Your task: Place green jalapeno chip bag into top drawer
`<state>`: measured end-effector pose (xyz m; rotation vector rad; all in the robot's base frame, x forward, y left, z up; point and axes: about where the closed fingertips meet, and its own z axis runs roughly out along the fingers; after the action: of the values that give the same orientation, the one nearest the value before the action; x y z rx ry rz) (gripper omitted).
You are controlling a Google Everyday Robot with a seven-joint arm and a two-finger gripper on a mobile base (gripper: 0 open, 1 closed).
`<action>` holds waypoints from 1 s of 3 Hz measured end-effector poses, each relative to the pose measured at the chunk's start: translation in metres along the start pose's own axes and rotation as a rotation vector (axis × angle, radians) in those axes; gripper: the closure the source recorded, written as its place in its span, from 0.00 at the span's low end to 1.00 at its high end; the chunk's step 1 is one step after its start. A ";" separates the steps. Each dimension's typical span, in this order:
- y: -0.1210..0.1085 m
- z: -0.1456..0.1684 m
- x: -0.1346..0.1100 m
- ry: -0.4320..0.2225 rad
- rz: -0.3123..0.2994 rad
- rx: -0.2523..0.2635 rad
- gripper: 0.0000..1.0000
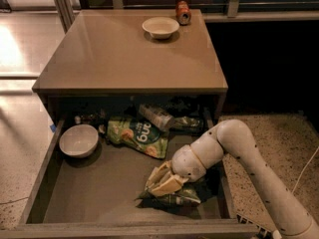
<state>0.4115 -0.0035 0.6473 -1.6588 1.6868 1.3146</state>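
The top drawer (45, 188) is pulled out below the table top. The green jalapeno chip bag (172, 199), dark green and shiny, lies on the drawer floor at the front right. My gripper (163, 180) is inside the drawer, right on top of the bag, with the white arm coming in over the drawer's right wall. The gripper covers part of the bag.
A white bowl (79, 140) sits at the drawer's left. A brighter green pouch (137, 136) and a tipped bottle (155, 116) lie at the back. On the table top (99, 59) stand another bowl (160, 27) and a can (183, 12).
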 end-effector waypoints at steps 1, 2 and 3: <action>0.000 0.000 0.000 0.000 0.000 0.000 0.33; 0.000 0.000 0.000 0.000 0.000 0.000 0.10; 0.000 0.000 0.000 0.000 0.000 0.000 0.00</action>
<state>0.4115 -0.0034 0.6473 -1.6587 1.6869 1.3147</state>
